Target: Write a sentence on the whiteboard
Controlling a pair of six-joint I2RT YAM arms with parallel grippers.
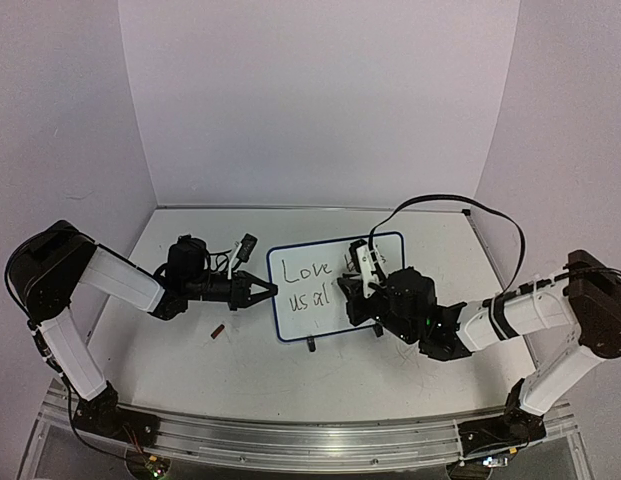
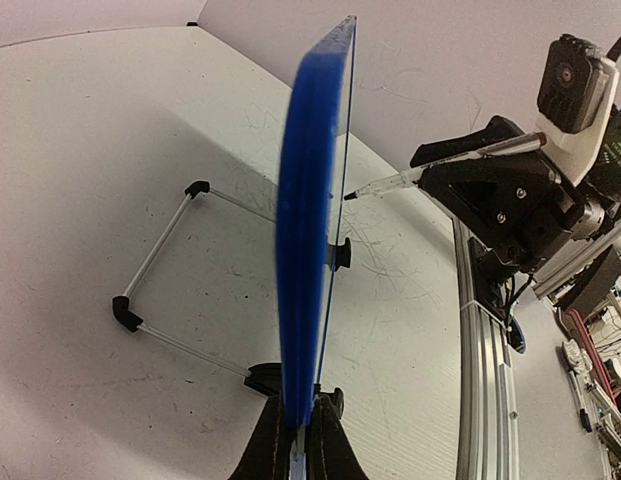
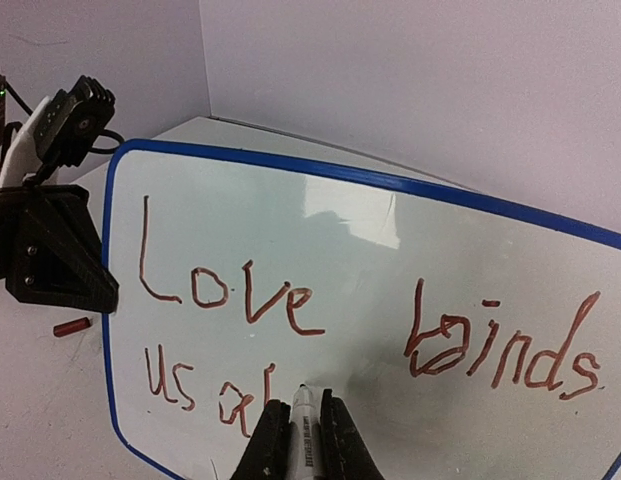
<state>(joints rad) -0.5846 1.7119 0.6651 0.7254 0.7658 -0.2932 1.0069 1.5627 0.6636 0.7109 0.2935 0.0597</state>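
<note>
A scuffed white table (image 1: 190, 380) sits in a booth of pale walls (image 1: 320, 100) at 9, 12 and 3 o'clock. An aluminium rail (image 1: 310, 440) runs along its 6 o'clock edge.

The whiteboard (image 1: 310, 325) stands on its edge near the table's middle, on two black feet, with a wire prop (image 2: 155, 270) behind it. The left wrist view shows its blue rim (image 2: 300, 250) edge-on. Bare table lies behind the board toward 12 o'clock and in front of it toward the rail. A small dark red cap-like piece (image 1: 218, 330) lies at the board's 8 o'clock, apart from it.

The sentence (image 3: 290, 305) on the board (image 3: 340, 230) reads "Love binds" on the top line and "us al" on the line below, in thin reddish strokes (image 1: 315, 283).

The left gripper (image 1: 268, 291) is clenched on the board's 9 o'clock rim, and its fingers (image 2: 335, 440) pinch the blue edge from both sides.

The right gripper (image 1: 355, 303) reaches in from 4 o'clock and grasps a marker (image 3: 305, 420). Its fingers (image 3: 342, 440) are closed on the barrel. The tip is just off the board, right after the "l" on the lower line, and the left wrist view shows a small gap between the marker (image 2: 430, 170) and the board's face.
</note>
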